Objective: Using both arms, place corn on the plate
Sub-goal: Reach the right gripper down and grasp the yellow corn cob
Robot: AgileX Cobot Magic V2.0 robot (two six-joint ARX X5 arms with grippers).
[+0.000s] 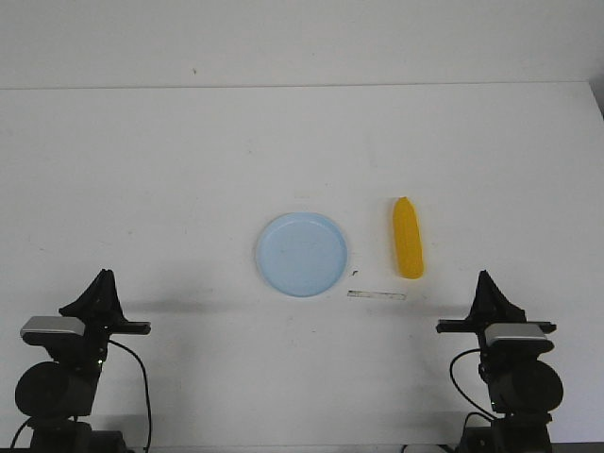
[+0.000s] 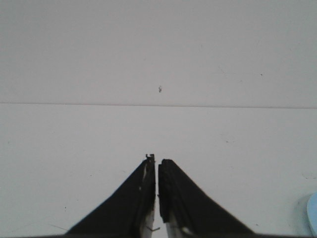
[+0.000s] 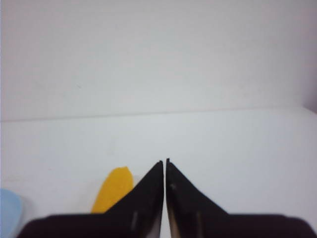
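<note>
The yellow corn (image 1: 408, 238) lies flat on the white table, just right of the pale blue plate (image 1: 302, 253), its tapered end pointing away. The plate holds nothing. My left gripper (image 1: 102, 276) is shut and empty at the near left, well left of the plate. My right gripper (image 1: 487, 277) is shut and empty at the near right, nearer than the corn and right of it. In the right wrist view the corn (image 3: 114, 190) shows beside my shut fingers (image 3: 165, 161), and the plate's edge (image 3: 9, 212) at the frame side. In the left wrist view my fingers (image 2: 156, 158) are shut over bare table, with a sliver of plate (image 2: 312, 218).
A thin pale strip (image 1: 376, 295) and a tiny dark speck (image 1: 355, 274) lie on the table near the plate and the corn. The table's far edge (image 1: 302, 87) meets a white wall.
</note>
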